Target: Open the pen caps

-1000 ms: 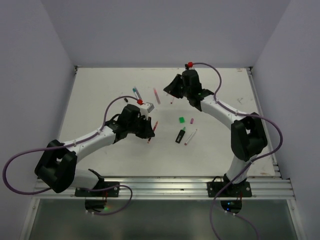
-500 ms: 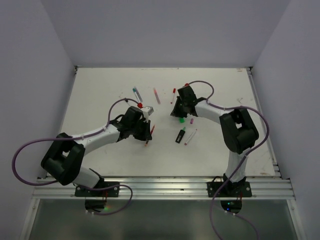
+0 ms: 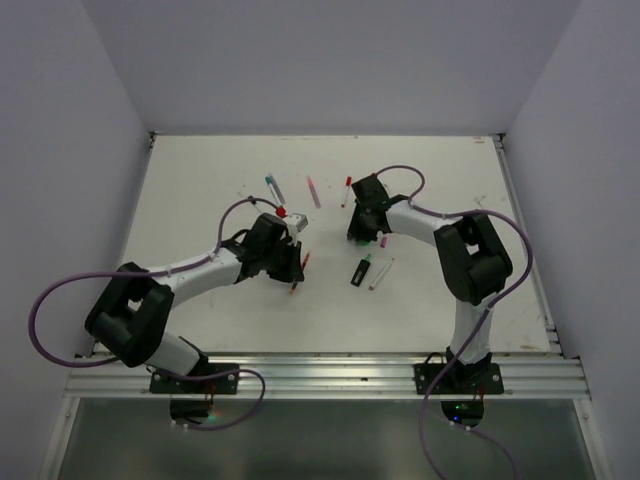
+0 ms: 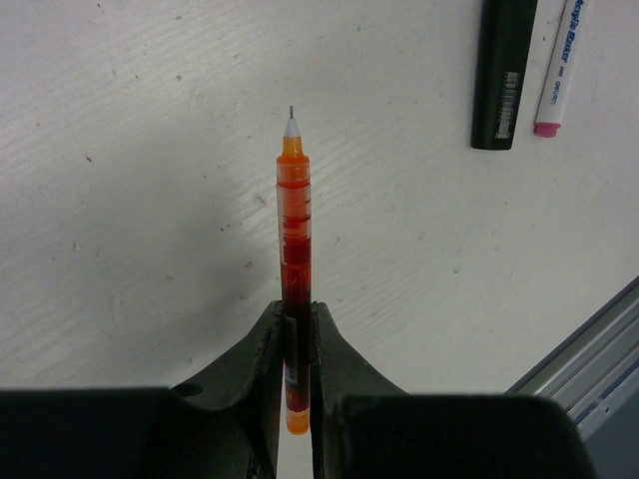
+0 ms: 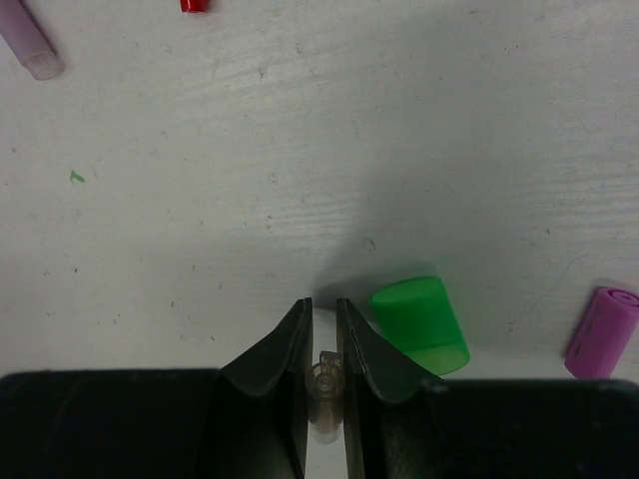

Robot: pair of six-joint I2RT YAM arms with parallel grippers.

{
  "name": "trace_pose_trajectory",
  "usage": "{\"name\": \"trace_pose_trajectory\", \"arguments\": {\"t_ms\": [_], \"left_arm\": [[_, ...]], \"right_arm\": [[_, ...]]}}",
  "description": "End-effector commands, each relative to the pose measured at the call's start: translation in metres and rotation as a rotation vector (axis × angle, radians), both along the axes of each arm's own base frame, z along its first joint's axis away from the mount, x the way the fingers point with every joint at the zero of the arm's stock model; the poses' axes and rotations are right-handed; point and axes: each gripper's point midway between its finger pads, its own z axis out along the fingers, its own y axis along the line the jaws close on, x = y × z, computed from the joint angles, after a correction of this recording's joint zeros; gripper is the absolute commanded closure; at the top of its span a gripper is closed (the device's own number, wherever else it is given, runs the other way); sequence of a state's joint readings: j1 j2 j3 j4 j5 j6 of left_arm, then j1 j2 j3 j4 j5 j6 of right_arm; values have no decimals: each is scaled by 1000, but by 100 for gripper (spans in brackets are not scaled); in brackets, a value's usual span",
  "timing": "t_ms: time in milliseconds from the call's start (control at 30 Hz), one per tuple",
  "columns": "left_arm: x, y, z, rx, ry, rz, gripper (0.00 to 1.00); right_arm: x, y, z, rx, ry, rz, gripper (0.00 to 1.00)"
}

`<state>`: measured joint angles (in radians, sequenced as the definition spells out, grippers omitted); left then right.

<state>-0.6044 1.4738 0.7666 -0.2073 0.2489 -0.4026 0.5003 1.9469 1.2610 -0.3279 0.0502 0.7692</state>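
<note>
The uncapped red pen point(image 4: 294, 230), tip pointing away, is clamped in the left claw point(image 4: 297, 311) over the tabletop point(image 4: 150, 200), while the right claw point(image 5: 322, 305) pinches a pale cap point(image 5: 324, 384) just beside the green cap point(image 5: 419, 324) lying there.

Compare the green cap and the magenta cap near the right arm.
The green cap is bright green and wide; the magenta cap is purple-pink and slimmer. The green cap lies close beside the right end effector; the magenta cap lies farther out. Both lie on their sides on the white table, off any pen.
</note>
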Motion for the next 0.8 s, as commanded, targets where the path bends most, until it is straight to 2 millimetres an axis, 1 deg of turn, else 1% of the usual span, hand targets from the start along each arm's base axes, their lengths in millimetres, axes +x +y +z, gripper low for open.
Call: {"name": "trace_pose_trajectory", "arguments": {"t_ms": [0, 67, 200, 267, 400, 500, 633, 667, 733, 767], "left_arm": [[12, -11, 13, -40, -23, 0, 100], [12, -13, 13, -43, -20, 0, 100], [14, -16, 14, -54, -19, -4, 100], [14, -16, 13, -56, -15, -5, 100], [16, -19, 9, -59, -8, -4, 100], [17, -22, 5, -67, 3, -6, 100], [21, -29, 4, -85, 9, -15, 100], [21, -31, 1, -85, 17, -18, 100], [25, -36, 3, -99, 16, -22, 100], [26, -38, 0, -101, 23, -24, 100]], "right_arm": [[0, -8, -7, -57, 21, -26, 81], [0, -8, -9, -59, 27, -37, 79], [-1, -9, -14, -61, 42, -56, 78], [0, -9, -14, -64, 44, -61, 75], [0, -10, -15, -68, 52, -78, 75], [-1, -11, -13, -68, 48, -84, 74], [0, -9, -2, -53, 30, -83, 73], [2, -8, 6, -41, 14, -82, 70], [4, -5, 18, -25, -6, -72, 69], [6, -3, 31, -11, -31, -68, 65]]}}
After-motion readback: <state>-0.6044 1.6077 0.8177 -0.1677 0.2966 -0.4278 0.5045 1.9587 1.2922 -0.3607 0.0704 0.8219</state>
